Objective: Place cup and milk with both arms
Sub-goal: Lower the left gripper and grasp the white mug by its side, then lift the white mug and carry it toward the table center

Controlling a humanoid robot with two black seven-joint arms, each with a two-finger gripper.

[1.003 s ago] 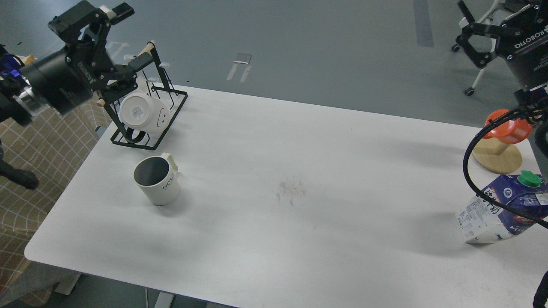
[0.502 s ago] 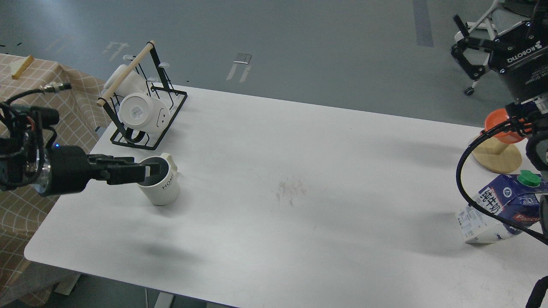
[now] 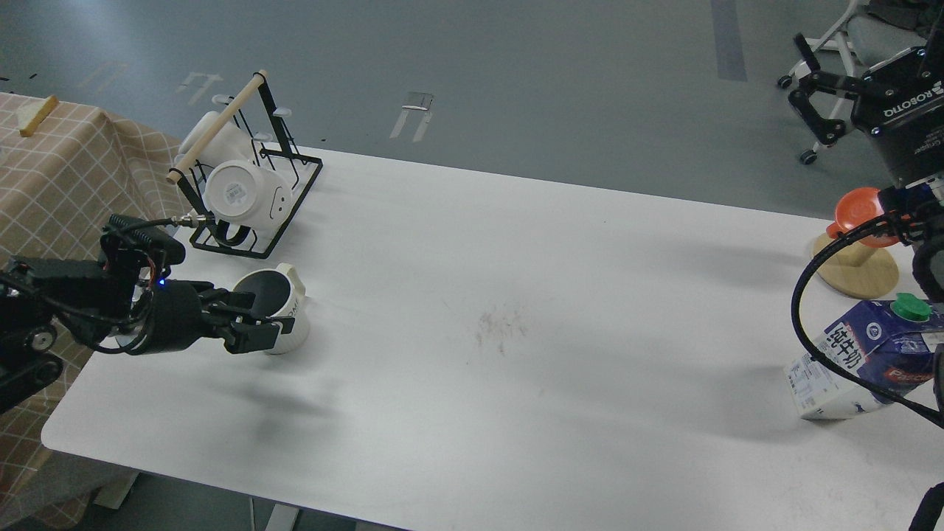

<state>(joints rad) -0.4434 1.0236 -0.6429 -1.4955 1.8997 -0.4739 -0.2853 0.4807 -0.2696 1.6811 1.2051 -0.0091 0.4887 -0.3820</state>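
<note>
The cup [image 3: 284, 310], a white ribbed mug with a dark inside and "HOME" lettering, stands upright on the left of the white table [image 3: 516, 295]. My left gripper [image 3: 247, 321] reaches in level from the left. It is open, with one finger over the cup's rim and the other in front of its near wall. The milk [image 3: 859, 361], a blue and white carton with a green cap, stands upright at the table's right edge, partly behind a black cable. My right gripper [image 3: 811, 88] is open and empty, high at the far right, well above the milk.
A black wire rack [image 3: 254, 192] with a wooden bar holds plain white mugs just behind the cup. An orange-red cup [image 3: 863, 214] sits on a round wooden stand [image 3: 855, 274] behind the milk. A checked tablecloth [image 3: 66, 169] covers a table at the left.
My left arm came down from up by the rack to table height, and its gripper now sits lower and closer around the cup's near wall. My right gripper shifted slightly. Cup and milk stayed put.
</note>
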